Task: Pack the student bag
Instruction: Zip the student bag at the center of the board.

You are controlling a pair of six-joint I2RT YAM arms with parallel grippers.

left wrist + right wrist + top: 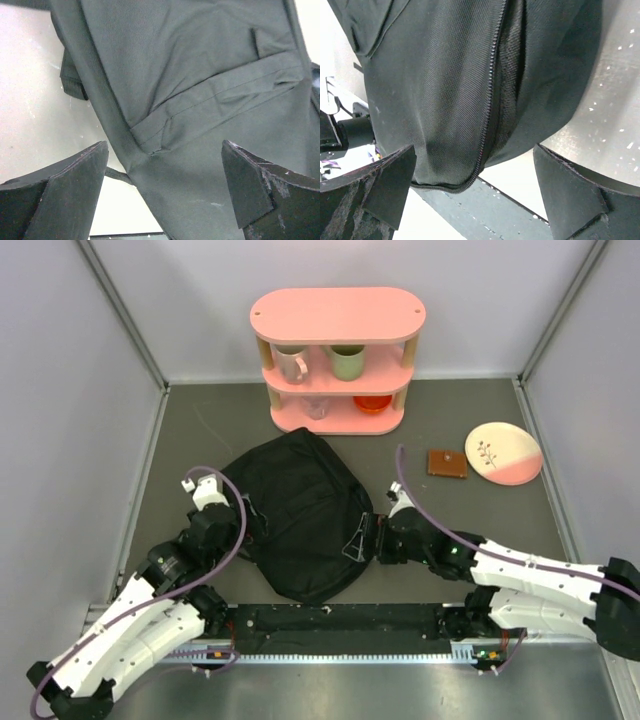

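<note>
The student bag (298,512), a floppy black backpack, lies flat in the middle of the table. My left gripper (250,531) is open at its left edge. In the left wrist view the bag (200,80) fills most of the frame, and its lower corner lies between the spread jaws of that gripper (165,192). My right gripper (369,538) is open at the bag's right edge. In the right wrist view an unzipped seam (492,100) runs down the bag (435,85), and the bag's edge hangs between the spread jaws of that gripper (475,192). Neither gripper clamps the fabric.
A pink shelf (338,315) stands at the back with a pale mug (292,364), a green mug (347,362), a clear glass (316,407) and a red bowl (372,403). A brown wallet (447,463) and a cream-and-pink plate (503,453) lie at right. Walls enclose the table.
</note>
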